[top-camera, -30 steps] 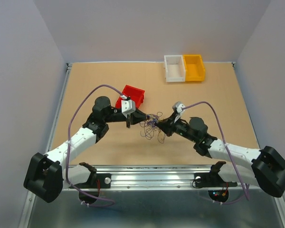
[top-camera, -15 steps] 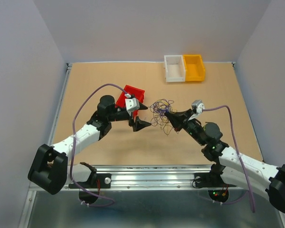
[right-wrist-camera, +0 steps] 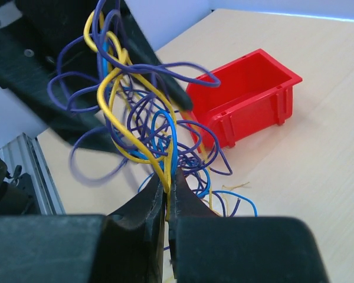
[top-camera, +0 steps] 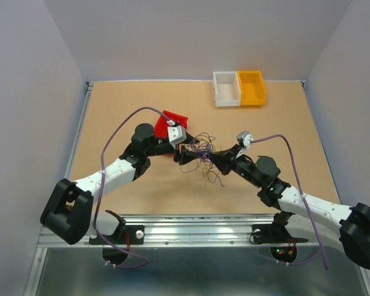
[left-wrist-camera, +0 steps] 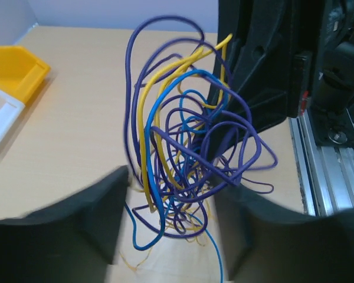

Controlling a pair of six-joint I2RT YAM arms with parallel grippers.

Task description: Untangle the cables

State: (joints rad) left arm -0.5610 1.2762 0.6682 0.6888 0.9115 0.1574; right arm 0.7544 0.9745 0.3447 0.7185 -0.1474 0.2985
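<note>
The cables [top-camera: 200, 154] are a loose clump of thin purple, blue and yellow wires held well above the table between both grippers. My right gripper [right-wrist-camera: 168, 191] is shut on a yellow and a blue wire at the bottom of the clump [right-wrist-camera: 141, 118]; it also shows in the top view [top-camera: 212, 158]. My left gripper [left-wrist-camera: 171, 206] is open, its fingers [left-wrist-camera: 76, 218] on either side of the clump's lower loops [left-wrist-camera: 183, 147], touching none that I can tell. In the top view it [top-camera: 184, 154] sits at the clump's left side.
A red bin [top-camera: 172, 120] stands just behind my left wrist, also in the right wrist view [right-wrist-camera: 248, 100]. A white bin [top-camera: 226, 89] and a yellow bin [top-camera: 251, 88] stand at the back of the table. A metal rail [top-camera: 197, 225] runs along the near edge.
My left gripper opened and moved right until its fingers stand around the clump. My right gripper kept hold of the wires, swung right and back, then came back toward the left gripper.
</note>
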